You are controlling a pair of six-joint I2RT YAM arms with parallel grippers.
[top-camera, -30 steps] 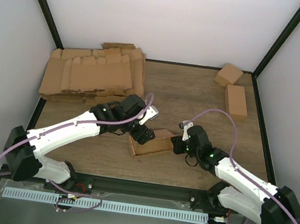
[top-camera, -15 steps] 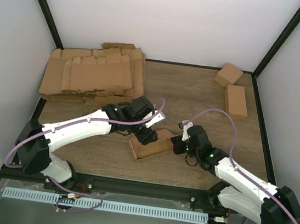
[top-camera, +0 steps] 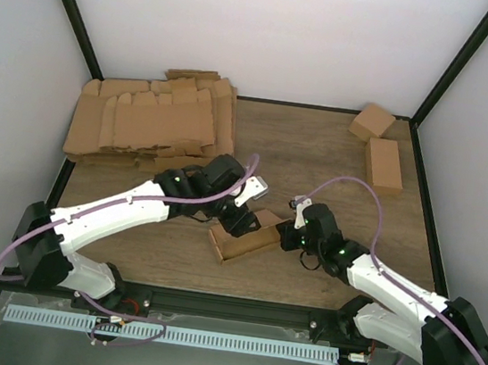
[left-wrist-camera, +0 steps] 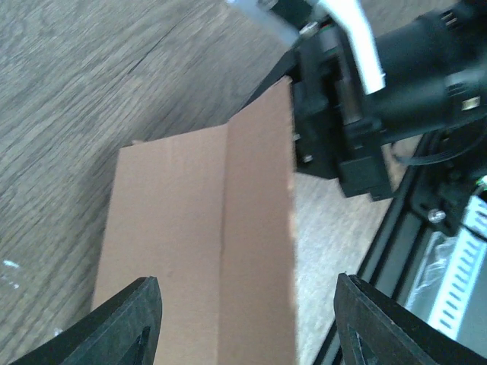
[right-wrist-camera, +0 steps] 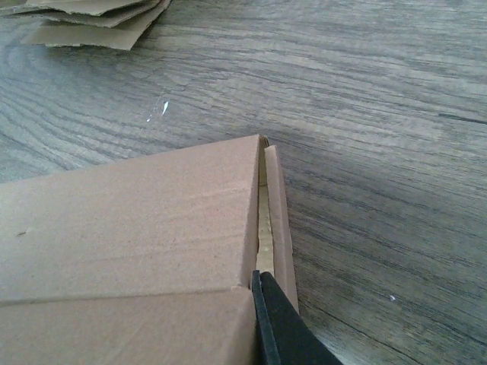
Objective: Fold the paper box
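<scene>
Two grippers meet at the paper box (top-camera: 244, 239), mid-table toward the near edge, its long axis running left-right between them. Left gripper (top-camera: 237, 219) hangs over it, jaws spread astride, gripping nothing. Right gripper (top-camera: 286, 234) is clenched, probably pinching the right end wall. Blank pile (top-camera: 149, 120) lies far-left, well apart, blocking nothing.

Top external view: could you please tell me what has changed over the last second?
The left gripper edged slightly right over the paper box and its jaws narrowed; they straddle the box with a gap left, not clamping it. The right gripper stayed shut on the box's right end. The box and the pile of blanks did not move.
</scene>
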